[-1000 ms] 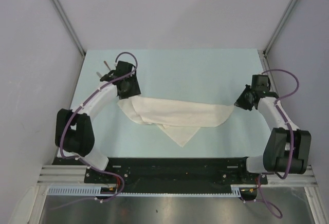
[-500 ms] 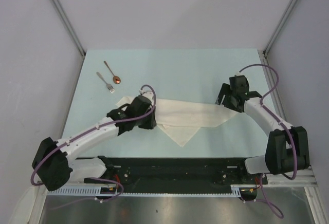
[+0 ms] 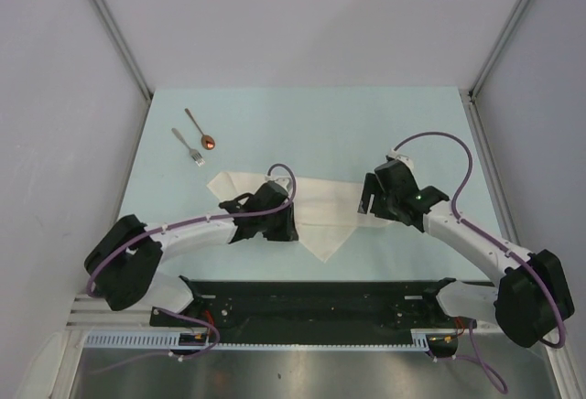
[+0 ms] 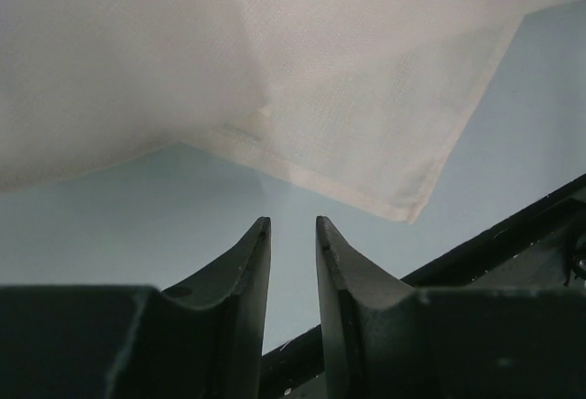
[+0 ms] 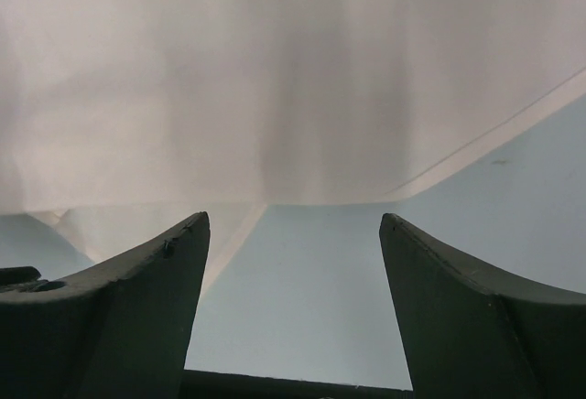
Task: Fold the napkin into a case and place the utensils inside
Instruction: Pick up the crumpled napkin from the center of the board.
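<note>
napkin lies near the middle of the light blue desk, folded into a long band running left-right. one triangular corner pokes out toward the near edge. it's flat on the desk w/ soft creases and nothing grips it.

left gripper sits low at the band's left-near part, next to that corner. its fingers stand close together w/ only a narrow gap and nothing btwn them. in the left wrist view the tips are over bare desk, just short of the napkin's hemmed edge, w/ the cloth's corner a bit to the right.

right gripper is over the band's right end, jaws spread wide and empty. in the right wrist view the cloth fills the upper part, w/ bare desk btwn the tips.

utensils are well apart from the napkin, at the far-left of the desk. the spoon w/ its copper bowl and the silver fork lie side by side, both angled, close but whether touching can't be told. neither gripper is near them.
</note>
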Robot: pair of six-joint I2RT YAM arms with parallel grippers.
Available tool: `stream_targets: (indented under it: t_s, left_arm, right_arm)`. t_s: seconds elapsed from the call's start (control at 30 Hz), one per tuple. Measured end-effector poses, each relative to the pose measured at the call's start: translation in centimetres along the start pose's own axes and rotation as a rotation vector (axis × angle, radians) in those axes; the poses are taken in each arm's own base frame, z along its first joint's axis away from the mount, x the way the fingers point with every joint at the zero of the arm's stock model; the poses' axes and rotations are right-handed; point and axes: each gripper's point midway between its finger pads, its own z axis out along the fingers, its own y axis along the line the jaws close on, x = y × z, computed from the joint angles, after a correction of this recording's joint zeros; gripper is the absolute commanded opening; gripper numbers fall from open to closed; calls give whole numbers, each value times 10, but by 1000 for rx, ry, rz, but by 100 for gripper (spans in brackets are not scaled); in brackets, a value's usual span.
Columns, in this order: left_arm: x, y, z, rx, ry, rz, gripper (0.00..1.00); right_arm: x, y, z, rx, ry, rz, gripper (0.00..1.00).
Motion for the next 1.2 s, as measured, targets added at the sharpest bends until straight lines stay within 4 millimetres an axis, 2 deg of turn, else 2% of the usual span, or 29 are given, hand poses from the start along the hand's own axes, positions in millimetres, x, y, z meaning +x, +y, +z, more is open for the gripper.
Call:
stream_targets:
  t_s: [0.1, 0.23, 0.43, 0.8, 1.03, 1.2]
  left_arm:
    - [-3, -1, 3, 10, -27, -17, 30]
    - [-6, 1, 6, 7, -48, -44, 31]
    - [-10, 8, 17, -18, -55, -109, 25]
    - [-16, 20, 31, -30, -88, -183, 28]
    - [-27, 17, 34, -7, -121, -196, 30]
    - [-29, 16, 35, 0, -126, -198, 24]
  right_arm:
    - [12, -1, 1, 5, 20, 0, 79]
    - [17, 1, -2, -7, 22, 4, 79]
    - [16, 10, -11, -41, 1, 6, 79]
    - [12, 11, -18, -54, -23, 11, 79]
    - [14, 8, -19, -44, -14, 8, 79]
    - [15, 7, -19, -40, -10, 5, 79]
